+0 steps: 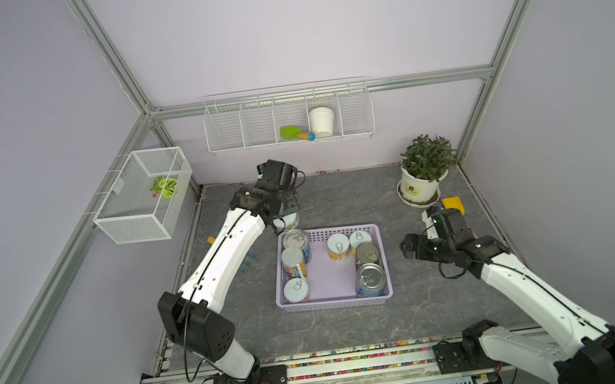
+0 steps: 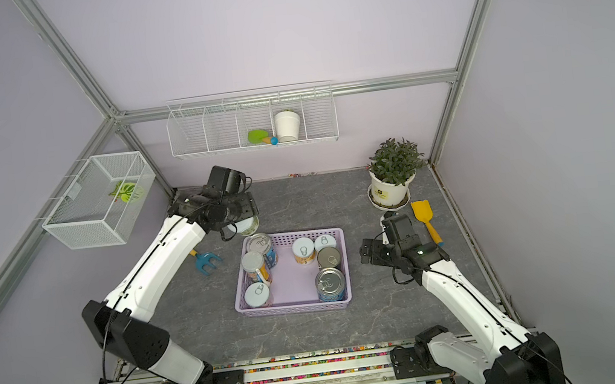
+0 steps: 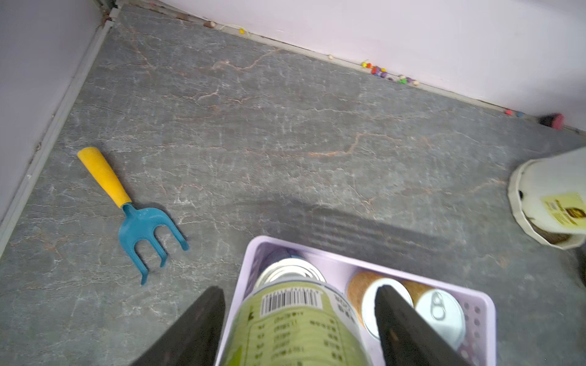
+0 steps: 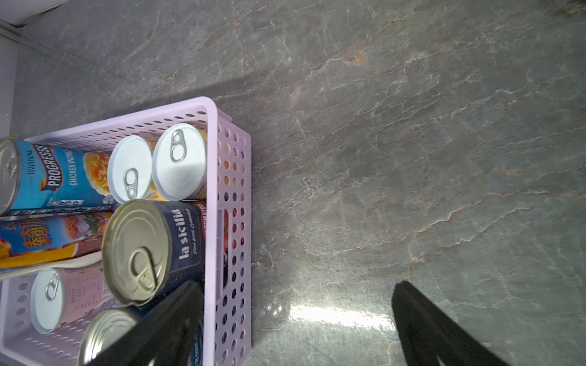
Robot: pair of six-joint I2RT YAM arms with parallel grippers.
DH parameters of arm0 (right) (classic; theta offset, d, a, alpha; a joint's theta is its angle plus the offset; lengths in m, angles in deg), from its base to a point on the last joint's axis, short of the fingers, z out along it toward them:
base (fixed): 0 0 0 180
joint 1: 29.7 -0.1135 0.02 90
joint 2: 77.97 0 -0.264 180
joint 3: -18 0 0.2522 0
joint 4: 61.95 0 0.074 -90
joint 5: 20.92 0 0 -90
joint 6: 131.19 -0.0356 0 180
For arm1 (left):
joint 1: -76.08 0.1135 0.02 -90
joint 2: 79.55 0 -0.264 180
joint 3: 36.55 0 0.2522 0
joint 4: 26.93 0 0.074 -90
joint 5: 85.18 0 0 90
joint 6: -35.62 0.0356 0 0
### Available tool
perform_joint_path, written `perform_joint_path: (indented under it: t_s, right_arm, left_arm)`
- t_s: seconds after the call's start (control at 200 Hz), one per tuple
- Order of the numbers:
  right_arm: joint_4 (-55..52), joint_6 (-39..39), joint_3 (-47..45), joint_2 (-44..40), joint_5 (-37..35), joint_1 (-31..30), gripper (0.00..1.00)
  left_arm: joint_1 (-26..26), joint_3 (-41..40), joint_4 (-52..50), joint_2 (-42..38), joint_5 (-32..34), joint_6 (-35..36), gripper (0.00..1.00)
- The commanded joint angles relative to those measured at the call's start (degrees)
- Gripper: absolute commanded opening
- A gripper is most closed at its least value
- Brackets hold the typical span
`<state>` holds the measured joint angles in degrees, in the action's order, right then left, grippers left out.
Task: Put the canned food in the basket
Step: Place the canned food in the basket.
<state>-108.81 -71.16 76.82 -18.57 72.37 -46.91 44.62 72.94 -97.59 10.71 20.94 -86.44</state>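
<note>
My left gripper [image 3: 299,290] is shut on a can with a green label [image 3: 298,323], tilted and hanging over the far left corner of the lilac basket [image 1: 334,305]. In both top views that can [image 1: 290,221] [image 2: 248,225] shows just under the left wrist. Several cans stand inside the basket: a blue Progresso can [image 4: 57,177], a dark la sicilia can [image 4: 139,250], and short ones with pale lids [image 1: 338,245]. My right gripper [image 1: 406,246] [image 4: 298,285] is open and empty, low beside the basket's right wall [image 4: 234,190].
A blue rake with a yellow handle [image 3: 142,221] lies left of the basket. A potted plant [image 1: 421,184] and a yellow shovel [image 2: 425,223] sit at the back right. A wire rack [image 1: 287,118] and a mesh box [image 1: 141,196] hang on the walls.
</note>
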Motion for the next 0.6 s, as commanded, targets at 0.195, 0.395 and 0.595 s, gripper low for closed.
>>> perform_joint_path:
  t_s: [0.195, 0.395, 0.595]
  right_arm:
    - [-1.24, 0.36, 0.04, -4.01, -1.91, -1.46, 0.98]
    - [-2.83, 0.52, 0.71, -5.35, -4.65, -2.29, 0.98]
    - [-4.82, 0.89, 1.34, -6.72, -8.01, -2.9, 0.98]
  left_arm:
    - [-9.21, -7.92, 0.05, -12.13, -1.52, -0.79, 0.51]
    - [-16.25, -14.55, 1.23, -15.18, -5.16, -0.99, 0.51]
    - [-17.41, -22.99, 6.53, -16.63, -11.77, -0.8, 0.5]
